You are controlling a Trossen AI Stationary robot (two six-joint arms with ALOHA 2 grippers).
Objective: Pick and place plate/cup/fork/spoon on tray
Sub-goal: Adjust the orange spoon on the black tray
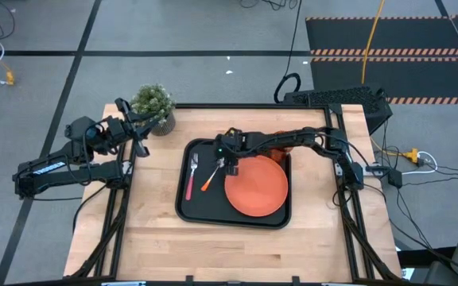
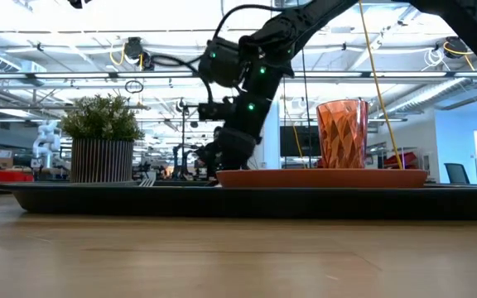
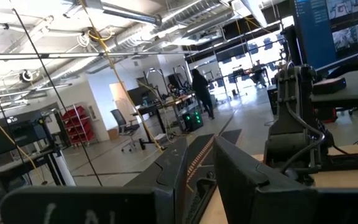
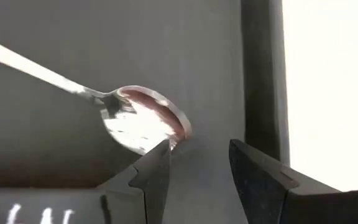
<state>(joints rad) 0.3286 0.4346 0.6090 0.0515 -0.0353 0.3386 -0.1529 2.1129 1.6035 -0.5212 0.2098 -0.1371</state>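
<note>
The black tray [image 1: 188,208] lies mid-table. On it are the orange plate [image 1: 255,189], the pink-handled fork [image 1: 189,181] and the orange-handled spoon [image 1: 208,180], which lies flat between fork and plate. The amber cup [image 2: 342,134] stands upright on the tray behind the plate; my right arm hides it in the high view. My right gripper [image 1: 230,165] is open, pointing down over the spoon's silver bowl [image 4: 143,121]. My left gripper [image 1: 137,137] waits at the table's far left by the plant, its fingers a narrow gap apart [image 3: 199,177], holding nothing. My right gripper is open above the spoon's bowl end, fingers pointing down. One fingertip [image 4: 160,155] stands at the bowl's rim [image 4: 178,132]; I cannot tell whether it touches. The other finger [image 4: 247,165] is clear of it, over the tray floor. The spoon lies flat on the tray.
A potted green plant [image 1: 154,106] stands at the table's far left corner, close to my left gripper. Bare wooden table [image 1: 237,250] lies between the tray and the near edge. The tray's raised rim [image 4: 260,74] runs beside the spoon's bowl.
</note>
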